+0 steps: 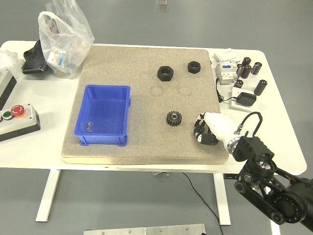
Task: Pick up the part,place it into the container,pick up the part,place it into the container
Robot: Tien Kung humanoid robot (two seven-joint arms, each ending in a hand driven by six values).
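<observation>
Currently the right robot hand [206,131] rests on the mat, fingers curled around a second dark gear, just right of the black gear [173,118], likely poised to lift the one it holds. Left of them, the blue container [104,116] sits ready. A small item inside it is hard to identify.

A lab or workshop. A button control box [17,120] sits at left. Electrical parts [242,73] crowd the white surface [44,154], upper right.
</observation>
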